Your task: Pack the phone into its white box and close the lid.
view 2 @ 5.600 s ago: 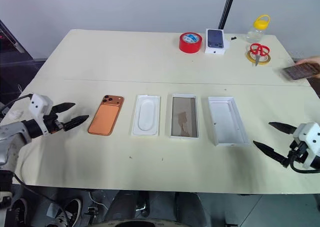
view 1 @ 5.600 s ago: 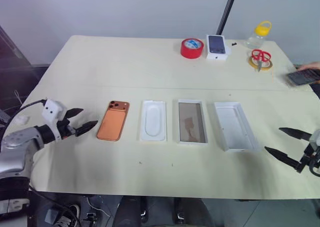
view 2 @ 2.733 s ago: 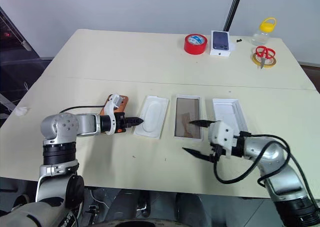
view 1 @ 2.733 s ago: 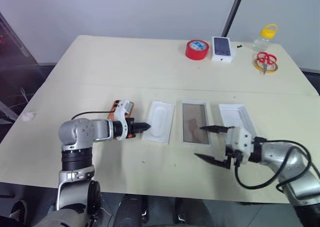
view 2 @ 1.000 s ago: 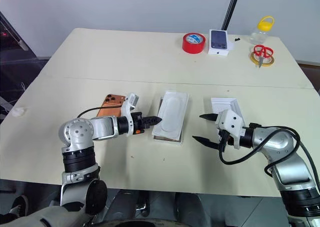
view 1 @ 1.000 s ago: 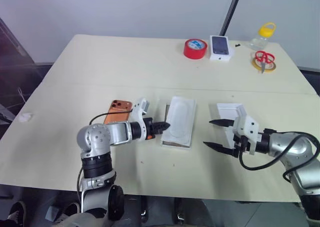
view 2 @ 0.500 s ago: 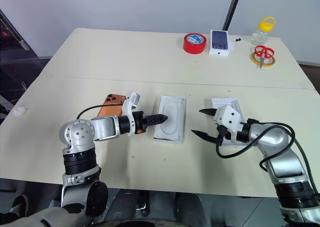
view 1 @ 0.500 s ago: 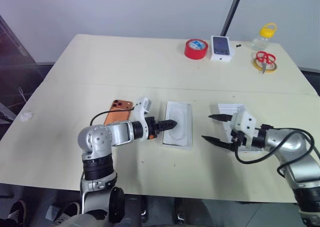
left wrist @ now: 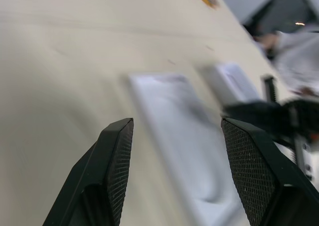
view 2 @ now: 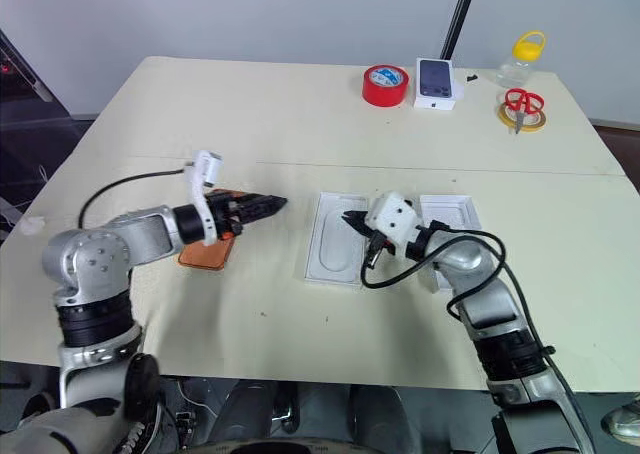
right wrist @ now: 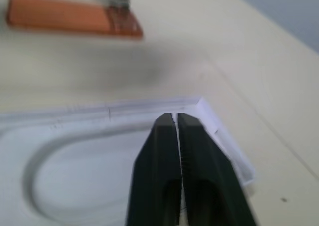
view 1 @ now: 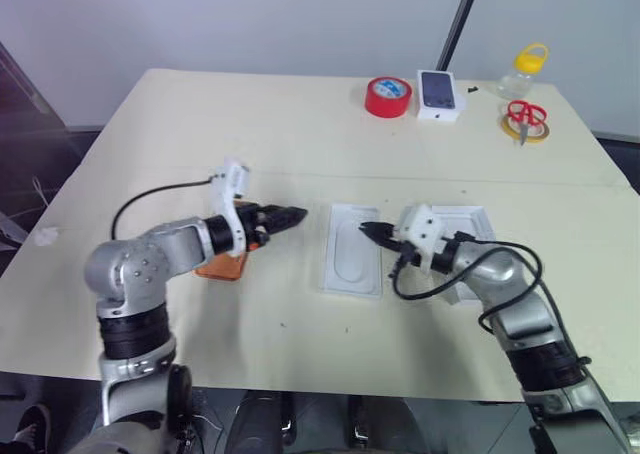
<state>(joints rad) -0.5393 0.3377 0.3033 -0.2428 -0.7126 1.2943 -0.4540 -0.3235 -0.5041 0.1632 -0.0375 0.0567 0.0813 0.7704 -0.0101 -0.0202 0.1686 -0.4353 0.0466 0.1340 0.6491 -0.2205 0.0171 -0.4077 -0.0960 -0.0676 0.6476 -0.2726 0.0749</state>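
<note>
The phone (view 2: 209, 246) lies left of centre in the head views, its long axis running toward the far edge of the table (view 2: 150, 104), and much of it is hidden under the left forearm. The left gripper (view 2: 270, 204) hovers released, fingers apart, just right of the phone and pointing toward the white insert (view 2: 335, 239) at centre. So the left arm is the nearer one, and the phone lies to the left of its fingertips. The right gripper (view 2: 352, 217) is clenched on nothing, its tip over the insert's right rim. The insert seems to sit in the white box, whose brownish floor is not visible. The lid (view 2: 455, 214), right of centre, is partly covered by the right arm.
</note>
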